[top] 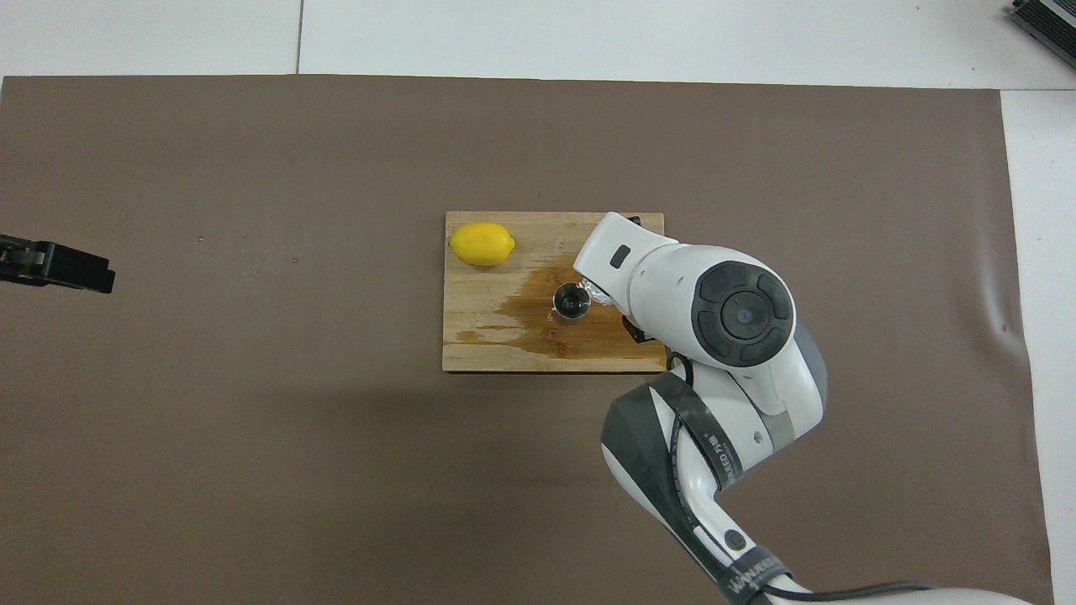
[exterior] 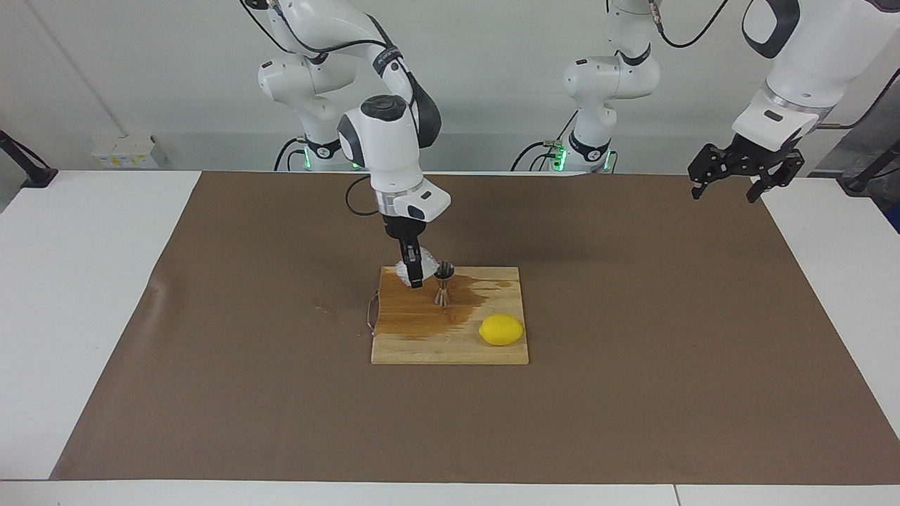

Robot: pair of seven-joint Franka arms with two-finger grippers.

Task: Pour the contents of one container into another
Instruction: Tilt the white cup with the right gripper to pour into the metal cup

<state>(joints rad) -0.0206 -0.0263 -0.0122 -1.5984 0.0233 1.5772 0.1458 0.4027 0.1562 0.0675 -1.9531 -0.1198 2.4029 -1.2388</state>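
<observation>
**Right arm bent down, left arm waiting high**

The right arm comes in from the 11 o'clock corner of the facing view, folds at the elbow and drops its wrist straight down. Its end effector [exterior: 415, 273] points at the tabletop [exterior: 633, 351] with the fingers clamped on a small cup [exterior: 406, 268], tipped toward 3 o'clock in that view. From overhead the wrist housing hides most of the fingers.

The left arm waits, raised at the 2 o'clock side of the facing view. Its end effector [exterior: 745, 172] hangs in the air over the tabletop's edge, fingers spread wide and holding nothing.
</observation>
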